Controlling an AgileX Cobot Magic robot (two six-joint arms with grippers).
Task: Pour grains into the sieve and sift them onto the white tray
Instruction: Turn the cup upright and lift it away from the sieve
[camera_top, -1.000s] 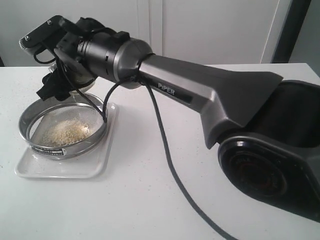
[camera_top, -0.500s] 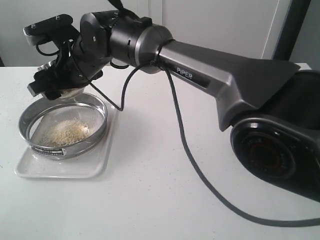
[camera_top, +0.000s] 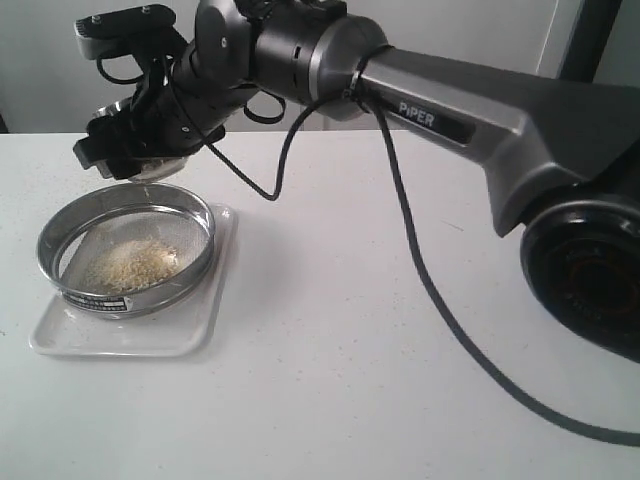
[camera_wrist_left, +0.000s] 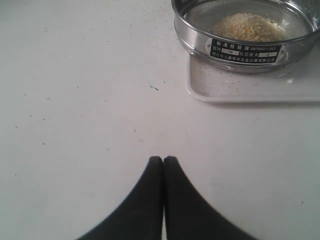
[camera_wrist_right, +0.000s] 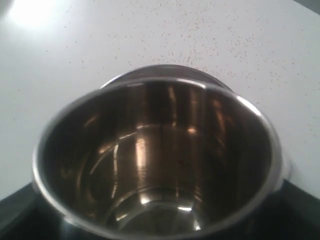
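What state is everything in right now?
steel cup: empty, gripped above the table.
sieve: upright on the white tray.
grains: heaped on the sieve mesh.
white tray: flat on the table, under the sieve.
left end effector: shut, empty.
right end effector: closed on the steel cup.

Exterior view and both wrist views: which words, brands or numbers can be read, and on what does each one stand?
"PiPER": on the grey link of the right arm.
The label on the side of the sieve: several lines of print, with "标准检验筛", "10" and "2" readable, the smallest print hard to read.
On the steel cup: no text visible.
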